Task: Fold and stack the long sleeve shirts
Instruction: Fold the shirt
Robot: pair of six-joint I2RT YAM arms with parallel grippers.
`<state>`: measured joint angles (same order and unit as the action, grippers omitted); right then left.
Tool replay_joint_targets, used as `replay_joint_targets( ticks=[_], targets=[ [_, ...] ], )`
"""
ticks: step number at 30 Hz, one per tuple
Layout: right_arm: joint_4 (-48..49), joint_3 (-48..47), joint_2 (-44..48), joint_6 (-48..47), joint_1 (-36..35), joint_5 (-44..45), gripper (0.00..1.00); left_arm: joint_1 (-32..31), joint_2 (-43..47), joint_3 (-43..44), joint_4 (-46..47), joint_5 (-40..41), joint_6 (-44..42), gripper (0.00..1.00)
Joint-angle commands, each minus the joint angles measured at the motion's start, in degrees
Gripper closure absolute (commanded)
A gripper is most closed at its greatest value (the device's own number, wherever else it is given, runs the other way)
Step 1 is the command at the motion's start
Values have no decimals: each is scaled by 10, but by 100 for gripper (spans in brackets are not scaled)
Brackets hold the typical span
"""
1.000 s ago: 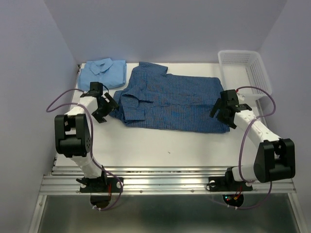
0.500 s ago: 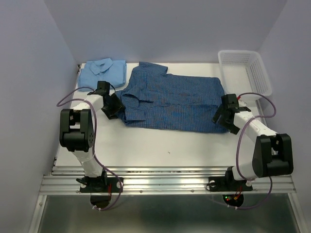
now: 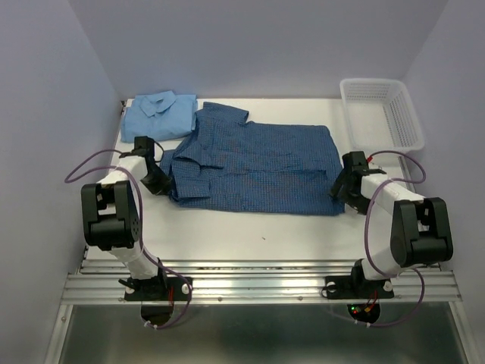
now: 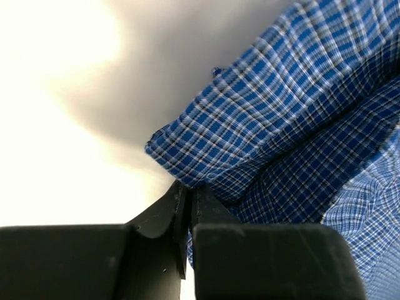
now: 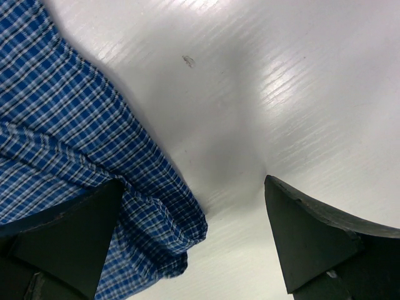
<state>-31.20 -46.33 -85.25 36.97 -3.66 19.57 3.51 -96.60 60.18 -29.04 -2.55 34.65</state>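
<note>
Left hand (image 4: pixel 189 189) nearly shut, seemingly on a fold of dark blue shirt (image 4: pixel 294 125); right hand (image 5: pixel 194 181) wide open at its hem.

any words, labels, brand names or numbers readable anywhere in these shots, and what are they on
None can be read in any view.
The dark blue checked shirt, the light blue shirt, the white basket, the left arm and the right arm show no legible print, tag or logo.
The red and green lights below the right arm's base are lamps, not characters.
</note>
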Motion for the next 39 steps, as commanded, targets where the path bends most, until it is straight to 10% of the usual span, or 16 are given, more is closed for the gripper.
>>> replay_joint_targets(
  ticks=[1,7,17,24,29,39],
  targets=[
    [15,2,-15,6,6,24,0,23,52,-31,-45,54,-20,88],
    [27,-5,-21,-29,6,-12,0,26,72,-78,-41,38,-14,61],
    [112,11,109,-123,6,-175,0,28,59,-99,-5,9,3,60],
    [171,-50,38,-146,-6,-198,0,28,67,-92,-8,19,13,63],
    [189,-78,-25,-141,-20,-246,19,28,62,-96,11,3,18,69],
    [142,-57,-55,-140,-26,-151,28,28,52,-88,13,2,13,70]
  ],
)
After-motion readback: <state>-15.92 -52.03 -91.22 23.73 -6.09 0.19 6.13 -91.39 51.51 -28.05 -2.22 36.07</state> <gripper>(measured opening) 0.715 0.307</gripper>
